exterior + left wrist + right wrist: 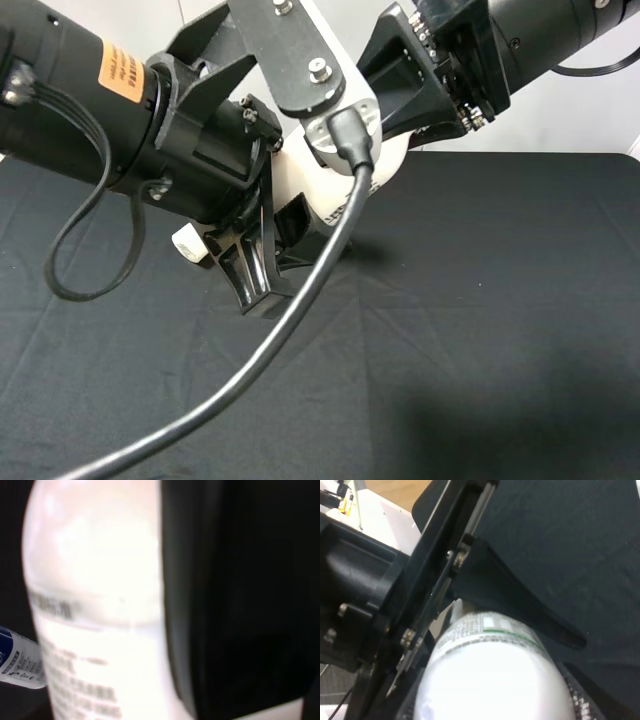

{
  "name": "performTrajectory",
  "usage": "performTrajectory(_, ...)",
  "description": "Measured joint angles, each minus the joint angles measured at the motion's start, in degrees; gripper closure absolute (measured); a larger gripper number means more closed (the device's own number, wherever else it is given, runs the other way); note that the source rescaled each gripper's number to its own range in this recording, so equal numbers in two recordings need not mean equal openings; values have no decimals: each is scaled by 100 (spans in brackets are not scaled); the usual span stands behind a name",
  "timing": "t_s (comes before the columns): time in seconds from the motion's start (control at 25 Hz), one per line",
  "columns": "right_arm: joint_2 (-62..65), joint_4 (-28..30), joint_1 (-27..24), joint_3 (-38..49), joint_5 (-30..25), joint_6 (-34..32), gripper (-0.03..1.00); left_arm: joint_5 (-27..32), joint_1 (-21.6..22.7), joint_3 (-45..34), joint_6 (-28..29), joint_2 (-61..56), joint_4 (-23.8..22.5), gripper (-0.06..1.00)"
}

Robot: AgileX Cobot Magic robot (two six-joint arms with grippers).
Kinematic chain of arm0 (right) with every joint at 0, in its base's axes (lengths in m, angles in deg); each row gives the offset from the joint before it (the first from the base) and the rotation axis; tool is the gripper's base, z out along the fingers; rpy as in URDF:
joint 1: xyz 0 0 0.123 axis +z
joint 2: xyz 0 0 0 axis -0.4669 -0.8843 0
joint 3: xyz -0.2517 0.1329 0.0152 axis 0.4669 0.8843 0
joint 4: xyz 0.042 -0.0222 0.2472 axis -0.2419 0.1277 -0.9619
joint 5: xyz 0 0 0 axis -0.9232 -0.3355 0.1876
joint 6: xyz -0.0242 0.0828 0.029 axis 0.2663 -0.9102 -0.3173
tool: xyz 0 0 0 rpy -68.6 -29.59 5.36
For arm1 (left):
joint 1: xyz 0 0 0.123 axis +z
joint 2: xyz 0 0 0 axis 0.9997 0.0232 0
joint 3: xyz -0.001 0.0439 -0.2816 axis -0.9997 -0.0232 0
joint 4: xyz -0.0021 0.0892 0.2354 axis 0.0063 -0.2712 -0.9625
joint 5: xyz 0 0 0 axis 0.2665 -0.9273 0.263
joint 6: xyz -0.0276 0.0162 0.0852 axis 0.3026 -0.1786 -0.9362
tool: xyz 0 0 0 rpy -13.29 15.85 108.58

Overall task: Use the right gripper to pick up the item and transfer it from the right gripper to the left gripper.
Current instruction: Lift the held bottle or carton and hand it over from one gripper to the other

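Observing small white plastic bottle with green-and-black printed label [298, 180] hanging clear above black cloth surface [500, 300], left tool [265, 240] and right tool [405, 125] both pinching its body; judging it light, smooth-walled, slip-prone, best clamped mid-body.

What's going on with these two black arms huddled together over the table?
Two robot arms are passing a small white bottle from one to the other, in the air above the black cloth table. The right gripper is clamped on the bottle, and the left gripper is shut on it as well. Both grip it at this moment. The right one has not yet let go, so the handover is only half done.
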Motion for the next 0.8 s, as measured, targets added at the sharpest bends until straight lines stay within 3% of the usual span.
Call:
performTrajectory(0.32, 0, 0, 0, 0, -6, -12, 96, 7, 0, 0, 0, 0, 0, 93)
performTrajectory(0.36, 0, 0, 0, 0, -13, -19, 91, 7, 0, 0, 0, 0, 0, 93)
performTrajectory(0.44, 0, -109, 0, 0, 8, -26, 41, 130, 0, 0, 0, 7, -13, 93)
performTrajectory(0.48, 5, -28, 0, 0, 21, -26, 24, 180, 0, -6, -13, 7, -17, 93)
performTrajectory(0.52, 5, -1, 0, 0, 21, -26, 13, 192, 0, -6, -13, 7, -17, 93)
performTrajectory(0.64, 5, 93, 0, 0, 69, -21, 1, 217, 0, -6, -24, 7, -17, 93)
performTrajectory(0.8, 5, 119, 0, 0, 88, -21, -2, 231, 0, -6, -24, 7, -17, 93)
